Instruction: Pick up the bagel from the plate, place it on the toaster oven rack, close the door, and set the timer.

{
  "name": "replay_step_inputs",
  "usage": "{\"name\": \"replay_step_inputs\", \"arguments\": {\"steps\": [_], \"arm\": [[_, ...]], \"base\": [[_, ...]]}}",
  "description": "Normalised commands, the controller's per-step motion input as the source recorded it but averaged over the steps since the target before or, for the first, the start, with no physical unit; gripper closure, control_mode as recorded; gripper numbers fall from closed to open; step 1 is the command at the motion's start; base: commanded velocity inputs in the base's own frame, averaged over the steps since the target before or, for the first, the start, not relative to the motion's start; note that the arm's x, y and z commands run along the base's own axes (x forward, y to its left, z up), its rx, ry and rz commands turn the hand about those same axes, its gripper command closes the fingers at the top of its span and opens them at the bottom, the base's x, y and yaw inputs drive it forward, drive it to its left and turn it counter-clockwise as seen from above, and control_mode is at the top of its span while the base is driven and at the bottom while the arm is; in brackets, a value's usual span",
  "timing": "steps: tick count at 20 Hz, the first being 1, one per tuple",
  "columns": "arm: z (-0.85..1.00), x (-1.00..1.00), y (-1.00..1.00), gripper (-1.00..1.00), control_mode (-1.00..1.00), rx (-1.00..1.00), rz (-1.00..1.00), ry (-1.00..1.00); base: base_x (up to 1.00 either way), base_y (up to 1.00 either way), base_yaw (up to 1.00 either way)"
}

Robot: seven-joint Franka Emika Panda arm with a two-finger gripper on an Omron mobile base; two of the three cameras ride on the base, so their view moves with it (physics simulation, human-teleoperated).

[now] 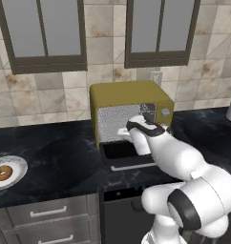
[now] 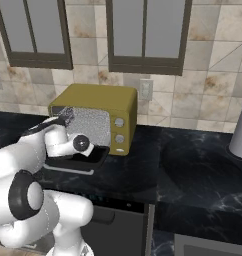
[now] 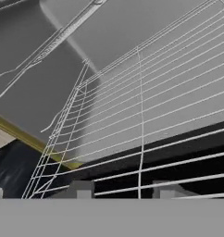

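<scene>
Bagel (image 1: 2, 173) not yet picked: sits on plate (image 1: 18, 164), far left of toaster oven (image 1: 129, 90) on counter (image 1: 65, 152).
Golden-brown bread ring w/ centre hole, white round plate w/ grey speckled rim. Oven boxy, olive-yellow, pale round knobs; door (image 1: 118, 150) dropped open, dark glass. Tool (image 3: 125, 190) at oven mouth, just over silvery wire rack (image 3: 146, 115), shiny cavity behind; tips apart, holding nothing. Left, by judgement: pick, place, shut door, timer.

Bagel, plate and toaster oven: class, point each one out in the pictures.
bagel (image 1: 2, 173), left base view, on its golden-brown crust.
plate (image 1: 20, 165), left base view, on its speckled right rim.
toaster oven (image 2: 100, 96), right base view, on its olive-yellow top.
</scene>
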Motion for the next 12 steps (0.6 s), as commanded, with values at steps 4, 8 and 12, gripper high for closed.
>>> {"name": "replay_step_inputs", "arguments": {"steps": [4,8,12], "arm": [[-0.51,-0.92,-0.16,1.00,-1.00,0.00,0.00,0.08],[-0.44,-0.89,-0.12,-1.00,-1.00,0.00,0.00,0.06],[-0.01,-0.39,0.00,-1.00,-1.00,0.00,0.00,0.03]], "base": [[0.00,0.00,0.00],[0.00,0.00,0.00],[0.00,0.00,0.00]]}}
